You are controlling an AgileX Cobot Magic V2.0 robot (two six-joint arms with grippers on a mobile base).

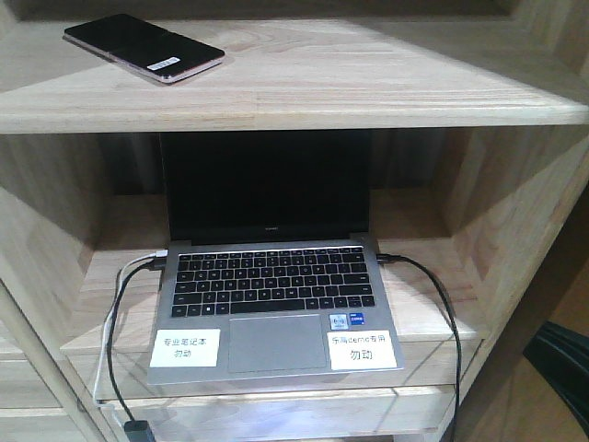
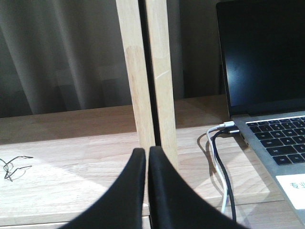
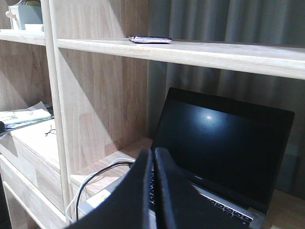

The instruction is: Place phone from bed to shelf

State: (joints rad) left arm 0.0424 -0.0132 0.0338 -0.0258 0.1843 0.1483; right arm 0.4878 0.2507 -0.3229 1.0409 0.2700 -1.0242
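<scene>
The phone [image 1: 144, 46], a flat black slab with a white sticker and pinkish edge, lies on the upper plank of the light-wood shelf [image 1: 368, 92], at its left. In the right wrist view the phone [image 3: 150, 39] shows edge-on on that plank [image 3: 228, 52], well above my right gripper [image 3: 153, 152]. That gripper is shut and empty, in front of the laptop. My left gripper [image 2: 146, 151] is also shut and empty, low over the lower plank [image 2: 71, 162], just before a wooden upright [image 2: 145, 71]. The bed is out of view.
An open grey laptop [image 1: 276, 304] with a dark screen sits in the lower compartment, with white and black cables [image 1: 120, 304] plugged in at its left and a black cable [image 1: 442, 304] at its right. Papers [image 3: 24, 117] lie on a neighbouring plank. Grey curtains [image 2: 62, 52] hang behind.
</scene>
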